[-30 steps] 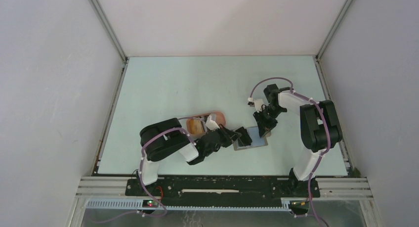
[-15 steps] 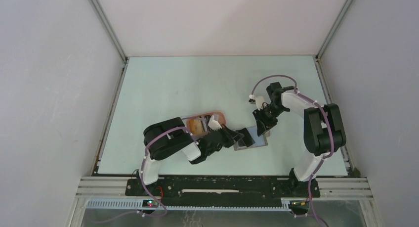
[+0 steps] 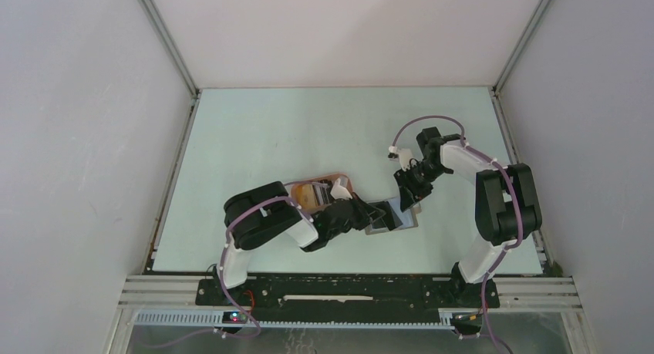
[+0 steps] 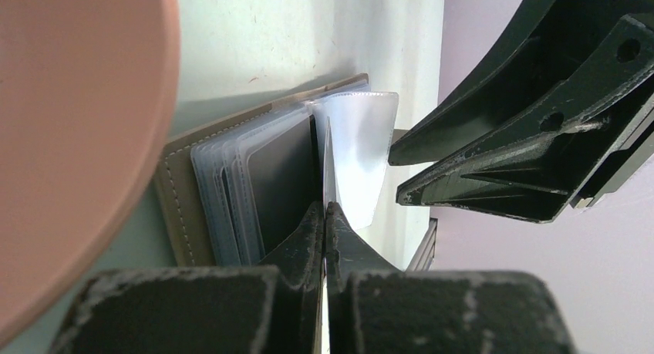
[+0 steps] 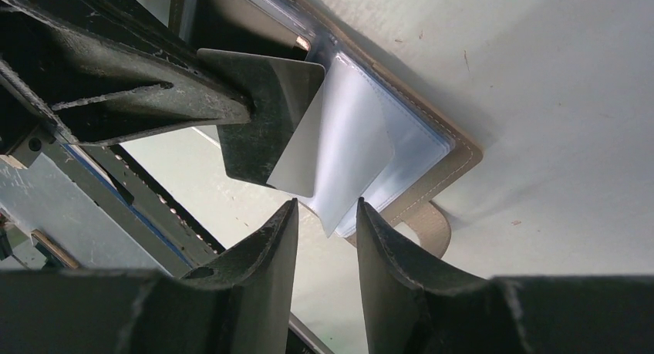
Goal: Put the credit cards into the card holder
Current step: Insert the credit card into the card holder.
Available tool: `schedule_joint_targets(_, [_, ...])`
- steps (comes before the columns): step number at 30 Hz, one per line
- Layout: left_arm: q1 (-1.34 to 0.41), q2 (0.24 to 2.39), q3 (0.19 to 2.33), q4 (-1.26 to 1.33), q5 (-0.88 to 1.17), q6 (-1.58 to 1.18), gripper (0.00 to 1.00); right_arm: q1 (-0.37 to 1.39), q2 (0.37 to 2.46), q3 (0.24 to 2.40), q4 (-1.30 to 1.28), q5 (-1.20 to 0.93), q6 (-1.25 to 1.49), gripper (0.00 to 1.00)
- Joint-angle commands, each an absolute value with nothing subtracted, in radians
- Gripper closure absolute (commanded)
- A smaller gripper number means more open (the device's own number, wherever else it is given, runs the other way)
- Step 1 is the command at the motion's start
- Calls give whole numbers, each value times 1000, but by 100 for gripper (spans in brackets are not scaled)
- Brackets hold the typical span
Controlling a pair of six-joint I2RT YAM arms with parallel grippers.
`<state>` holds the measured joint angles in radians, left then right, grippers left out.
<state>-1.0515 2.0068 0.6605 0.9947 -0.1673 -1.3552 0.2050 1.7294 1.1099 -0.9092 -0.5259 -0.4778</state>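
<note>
Left gripper (image 4: 324, 215): closed on credit card (image 5: 270, 130), edge pinched.
Right gripper (image 5: 328, 223): narrowly parted, card holder (image 5: 461, 152) sleeve just ahead.
Handling: judged light, stiff, slippery; edge grip preferred.

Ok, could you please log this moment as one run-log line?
left gripper: shut on card | right gripper: open at clear sleeve | wallet: lying open | card: mostly outside sleeve
</note>
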Motion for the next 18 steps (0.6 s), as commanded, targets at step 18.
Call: schedule_joint_targets(18, [-1011,2010,743,834,-66,-1346,99,183,1646,1138,-912,-565,-497,47])
